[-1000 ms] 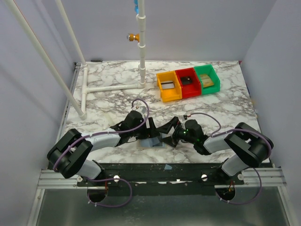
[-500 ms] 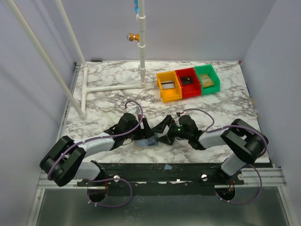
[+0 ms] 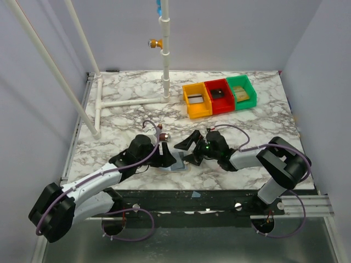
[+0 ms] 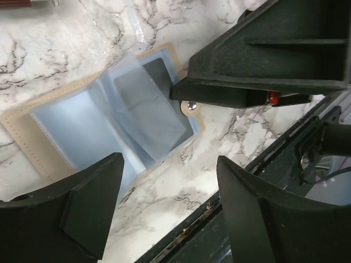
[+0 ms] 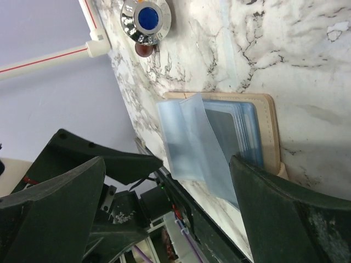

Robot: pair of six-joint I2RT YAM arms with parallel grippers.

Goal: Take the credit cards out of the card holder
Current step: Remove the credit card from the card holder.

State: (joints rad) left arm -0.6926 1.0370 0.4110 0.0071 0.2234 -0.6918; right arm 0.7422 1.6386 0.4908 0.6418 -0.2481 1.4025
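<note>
Two tools meet over the card holder (image 3: 174,164), which lies opened flat on the counter (image 3: 126,109) near its front edge, with the coloured bins (image 3: 219,96) well beyond it. The left tool (image 3: 163,158) sits just left of the holder, jaws apart with nothing between them. In its wrist view one jaw overlaps the holder's corner, though contact cannot be told. The right tool (image 3: 188,150) stands just right of the holder, jaws spread wide and holding nothing. One finger (image 4: 263,66) lies along the holder's edge beside the snap stud (image 4: 191,107).

The opened holder's long axis runs from one tool towards the other. One clear sleeve (image 5: 189,142) stands lifted off the stack, and what looks like a dark card (image 4: 156,101) shows inside the sleeves. The right tool straddles that raised sleeve and seems the nearer one to pinch there. The left tool is better placed to pin the holder's far half down.
</note>
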